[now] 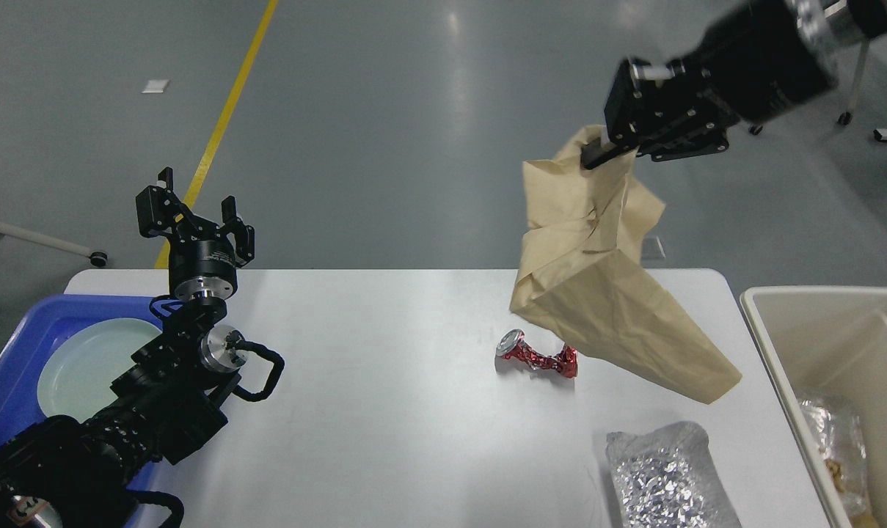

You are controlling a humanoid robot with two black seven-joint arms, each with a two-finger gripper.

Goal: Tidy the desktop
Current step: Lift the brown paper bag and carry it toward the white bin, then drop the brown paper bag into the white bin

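1. Currently, the right end effector (pixel 597 150) is clamped on the top edge of a crumpled paper bag (pixel 597 293), holding it in the air above the right half of the bench (pixel 384 411).
2. The bag hangs down and slants to the right; its long axis runs from the clamped top to its lower corner, which points toward the beige bin (pixel 817 301) just beside the bench's right edge.
3. The bin lies to the right of and below the right end effector, so the right arm is the nearer one; a short carry to the right looks sufficient for a drop.
4. A crushed red can (pixel 537 356) lies on the bench under the bag, long axis left to right; a foil bag (pixel 663 477) lies nearer the front edge.
5. The left end effector (pixel 194 213) is spread wide and empty, raised over the left rear corner, beside a blue tray (pixel 10 381) holding a plate (pixel 84 367).
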